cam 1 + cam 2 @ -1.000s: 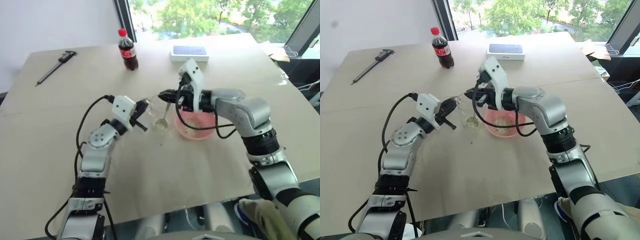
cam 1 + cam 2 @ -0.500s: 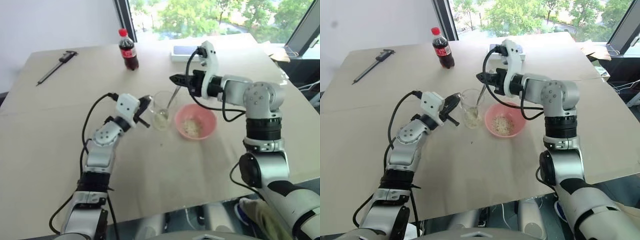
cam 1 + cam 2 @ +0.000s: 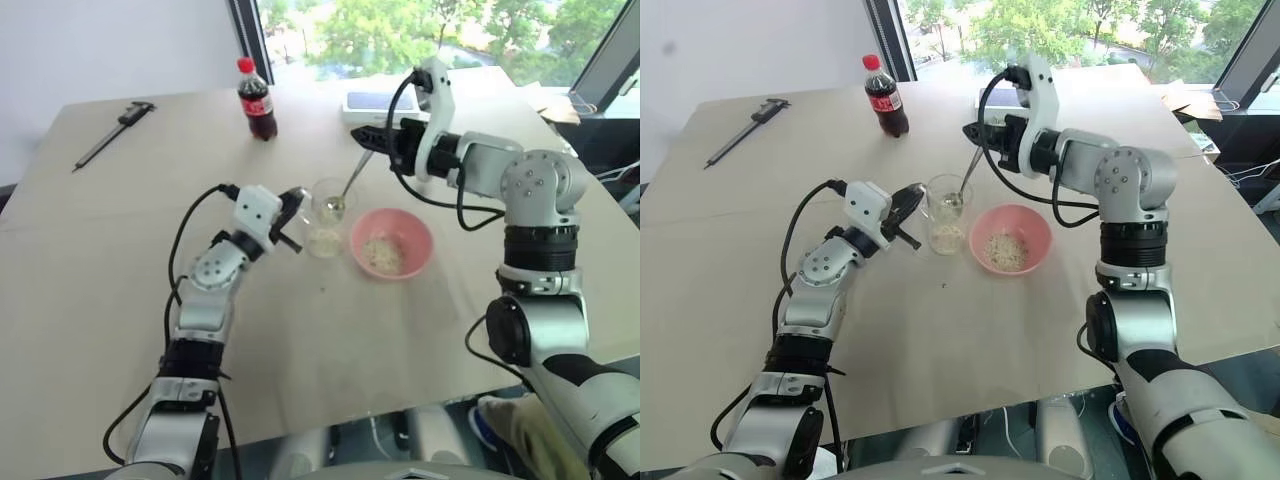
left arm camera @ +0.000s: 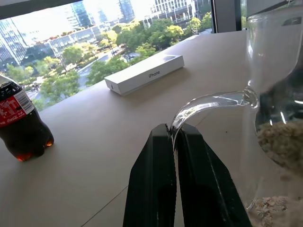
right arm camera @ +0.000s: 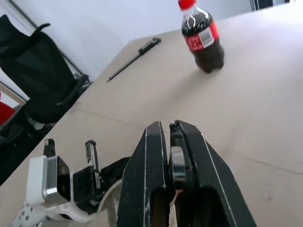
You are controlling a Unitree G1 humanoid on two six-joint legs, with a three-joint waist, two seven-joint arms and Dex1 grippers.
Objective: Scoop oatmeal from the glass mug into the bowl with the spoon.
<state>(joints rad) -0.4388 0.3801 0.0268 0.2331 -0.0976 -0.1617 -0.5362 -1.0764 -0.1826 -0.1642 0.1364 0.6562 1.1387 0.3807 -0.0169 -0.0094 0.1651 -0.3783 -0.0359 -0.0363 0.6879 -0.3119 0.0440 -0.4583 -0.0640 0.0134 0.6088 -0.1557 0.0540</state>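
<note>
The glass mug [image 3: 325,218] stands upright at mid-table with oatmeal [image 3: 325,240] in its bottom. My left gripper [image 3: 293,205] is shut on the mug's handle [image 4: 208,101]. Just right of the mug sits the pink bowl [image 3: 392,243], holding a small heap of oatmeal [image 3: 383,252]. My right gripper [image 3: 362,133] hangs above and behind the mug, shut on the top of the spoon's handle [image 5: 172,156]. The spoon [image 3: 349,180] slants down to the left, and its small bowl is inside the mug near the rim.
A cola bottle [image 3: 257,100] stands at the back of the table, and a white phone box [image 3: 375,103] lies to its right. A black-and-metal caliper [image 3: 110,135] lies at the far left. The table's front edge runs close below the arms.
My right gripper has risen and swung back to the right with the spoon, lifting its bowl from the mug's bottom to near the rim. The left gripper stays on the handle.
</note>
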